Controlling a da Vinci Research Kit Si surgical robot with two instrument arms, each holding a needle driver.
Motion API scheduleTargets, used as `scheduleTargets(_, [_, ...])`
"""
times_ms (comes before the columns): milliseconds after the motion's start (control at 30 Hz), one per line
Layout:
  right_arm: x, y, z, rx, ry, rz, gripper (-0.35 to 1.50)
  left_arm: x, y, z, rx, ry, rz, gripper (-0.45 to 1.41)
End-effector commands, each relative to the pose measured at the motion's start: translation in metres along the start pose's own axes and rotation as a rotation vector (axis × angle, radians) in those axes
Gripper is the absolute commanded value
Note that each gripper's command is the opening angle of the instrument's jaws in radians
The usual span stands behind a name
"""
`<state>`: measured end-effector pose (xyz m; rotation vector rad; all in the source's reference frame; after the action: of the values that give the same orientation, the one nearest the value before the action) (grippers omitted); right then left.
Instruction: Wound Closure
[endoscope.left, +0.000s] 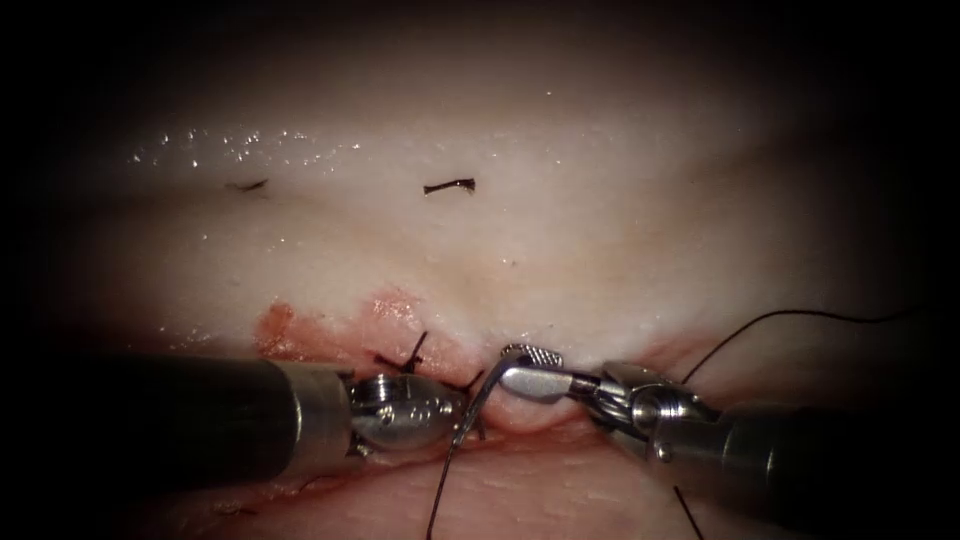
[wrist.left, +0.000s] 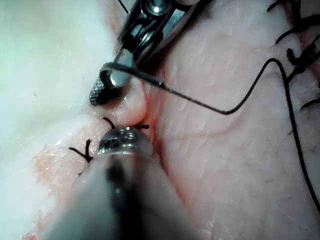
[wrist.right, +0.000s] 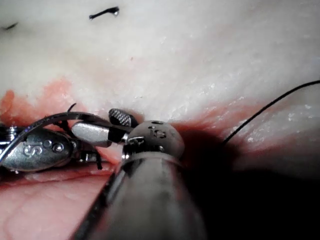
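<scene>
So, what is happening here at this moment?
Two tools meet over the cut in the tissue. The right pincer stands open around one end of the curved needle. The left pincer is down at the tissue by the knots, short of the needle. I cannot tell whether the needle is in the tissue. Thread trails from the needle.

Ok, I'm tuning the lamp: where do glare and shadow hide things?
Endoscope view: a dark rim swallows the shaft of the left hand; glints dot the upper tissue. Right wrist view: deep shadow beside the right hand, jaws apart at the needle. Left wrist view: glare washes the tissue. Left hand's hold and needle's entry: cannot tell.
</scene>
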<state>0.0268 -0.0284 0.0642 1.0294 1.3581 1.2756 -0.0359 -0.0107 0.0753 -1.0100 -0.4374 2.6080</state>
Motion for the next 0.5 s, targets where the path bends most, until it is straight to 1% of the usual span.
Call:
scheduleTargets(33, [0.0009,0.0012,0.0004,-0.009,0.013,-0.050,1.30,0.0000,0.0000,0.0008,-0.001,0.001,0.002,-0.19])
scheduleTargets(100, [0.0029,0.0017,0.0000,-0.027,0.029,-0.151,1.30,0.0000,0.0000,0.0008,-0.001,0.001,0.002,-0.19])
scheduleTargets(133, [0.0053,0.0022,-0.0006,-0.046,0.036,-0.259,1.30,0.0000,0.0000,0.0008,-0.001,0.001,0.002,-0.19])
scheduleTargets(233, [0.0089,0.0023,-0.0016,-0.073,0.046,-0.383,1.30,0.0000,0.0000,0.0008,-0.001,0.001,0.002,-0.19])
scheduleTargets(267, [0.0113,0.0022,-0.0022,-0.096,0.053,-0.464,1.32,0.0000,0.0000,0.0008,-0.001,0.001,0.002,-0.19])
scheduleTargets(300, [0.0122,0.0021,-0.0024,-0.104,0.056,-0.494,1.33,0.0000,0.0000,0.0008,-0.001,0.001,0.002,-0.19])
scheduleTargets(333, [0.0122,0.0021,-0.0024,-0.104,0.056,-0.494,1.33,0.0000,0.0000,0.0008,-0.001,0.001,0.002,-0.19])
scheduleTargets(367, [0.0140,0.0018,-0.0026,-0.131,0.057,-0.564,1.40,0.0000,0.0000,0.0009,-0.001,0.001,0.002,-0.19])
scheduleTargets(433, [0.0153,0.0013,-0.0026,-0.150,0.049,-0.636,1.47,0.0000,-0.0001,0.0009,-0.001,0.001,0.002,-0.19])
scheduleTargets(500, [0.0162,0.0006,-0.0023,-0.151,0.028,-0.719,1.47,0.0000,0.0000,0.0009,0.000,0.001,0.002,-0.19])
